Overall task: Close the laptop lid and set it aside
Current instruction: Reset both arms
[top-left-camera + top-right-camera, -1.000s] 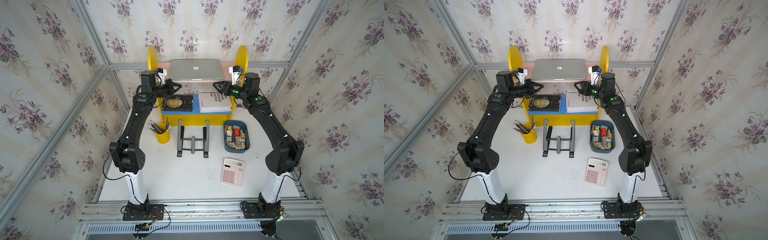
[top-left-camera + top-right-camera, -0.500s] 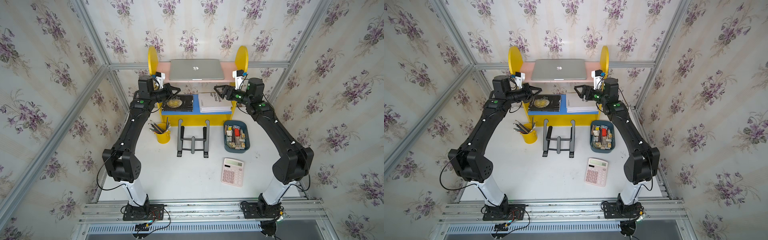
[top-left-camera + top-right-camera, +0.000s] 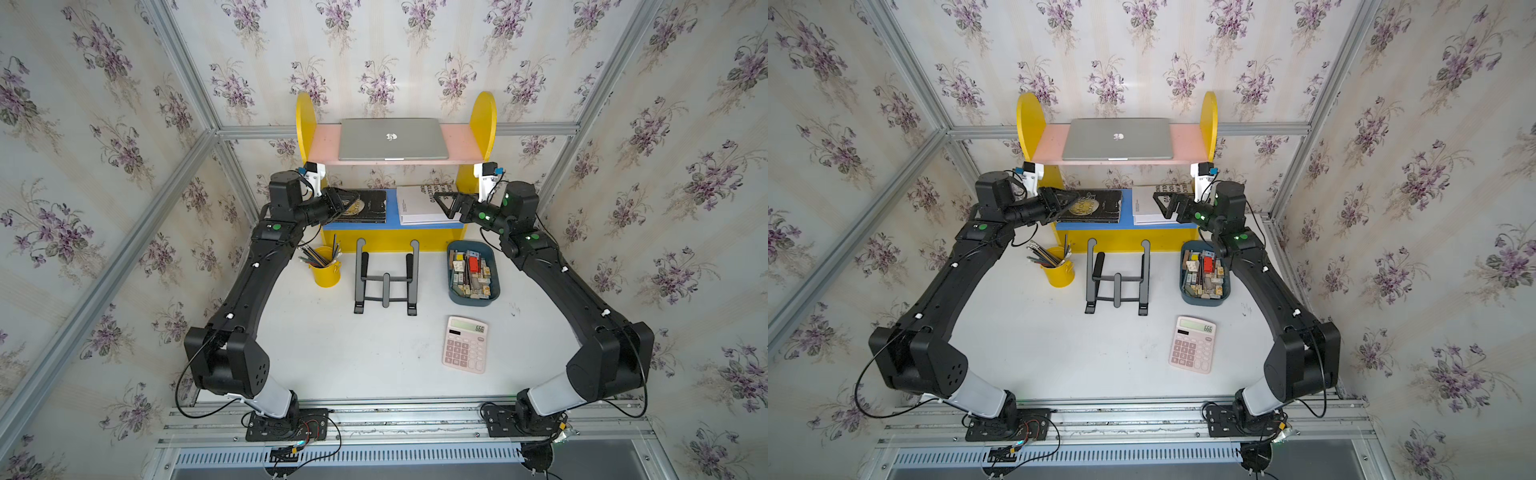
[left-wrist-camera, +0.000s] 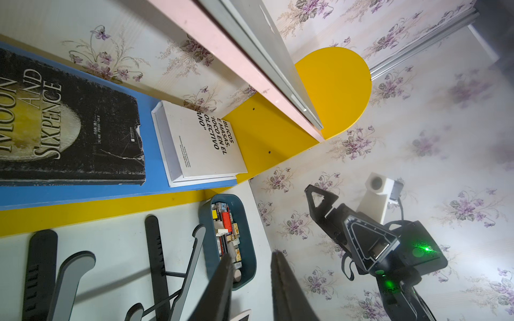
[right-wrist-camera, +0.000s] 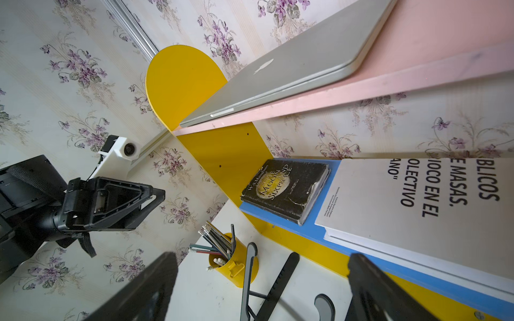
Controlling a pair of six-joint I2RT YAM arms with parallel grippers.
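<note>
Violet-sprig wallpaper [image 3: 374, 62] lines the cell on three sides; a white bench [image 3: 374, 365] forms the floor of the scene.

Item, nearest edge: aluminium rail [image 3: 395, 424] carrying both black arm bases.

Item: pink calculator [image 3: 465, 345], lying flat on the right half of the bench, display reading "666".

Item: black folding stand [image 3: 386, 276], mid-bench, nothing on it. To its left, a yellow cup [image 3: 326, 274] of pencils; to its right, a blue tray [image 3: 473, 301] packed with small blocks.

Item: left tool [image 3: 351, 198], fingers a little apart and gripping nothing, hovering at the left end of the lower shelf. Right tool [image 3: 441, 205], fingers spread wide and gripping nothing, hovering at the right end.

Item: yellow shelf unit, blue lower shelf [image 3: 361, 225]. On it, a worn black book [image 5: 283, 189], cover reading "W.S. Maugham, The Moon and Sixpence". Beside it, a white book [image 4: 203, 144], visible lettering "BLICOS", "E MASAS.", "EN EL", "OLECTIVO", the rest cut off.

Item: pink upper shelf [image 3: 324, 143]. The laptop [image 3: 392, 145] lies flat at its centre, well apart from both tools. The laptop lid [image 5: 292, 64] is shut down on the base, silver outer face up, white apple logo showing in both top views.
</note>
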